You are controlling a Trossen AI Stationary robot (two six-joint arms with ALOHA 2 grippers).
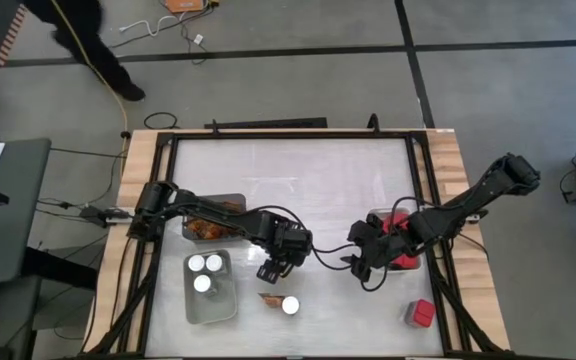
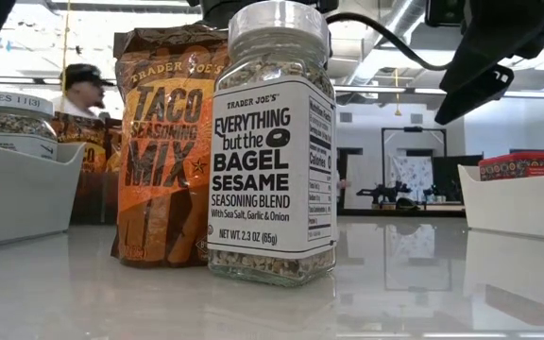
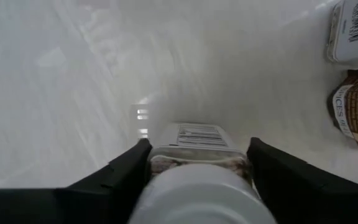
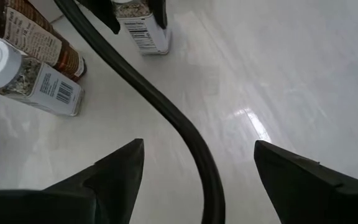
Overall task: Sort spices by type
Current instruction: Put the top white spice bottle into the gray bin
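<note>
Nearest the front edge of the worktop, one small square glass jar with a white lid (image 1: 290, 306) stands beside a crinkled orange-brown taco seasoning packet (image 1: 269, 298), both unsorted; a red cube-like box (image 1: 423, 314) sits apart toward the front right corner. Just behind these, near mid-table, the left gripper (image 1: 273, 268) is clamped on a second white-lidded seasoning jar (image 3: 197, 155), its two dark fingers (image 3: 120, 174) pressed to either side just below the lid. The jar appears lifted or close to it; I cannot tell which. The grey tray (image 1: 226, 310) at the front left already holds three like jars (image 1: 206, 271), so that is the judged destination. Recommended handling: keep the jar upright, clear the tray wall before lowering, and set it in the vacant end rather than onto the other lids. The right gripper (image 1: 368, 258) waits right of centre, fingers spread and empty, near the white tray of red boxes (image 1: 400, 252). A person (image 1: 83, 35) stands beyond the far left corner.
</note>
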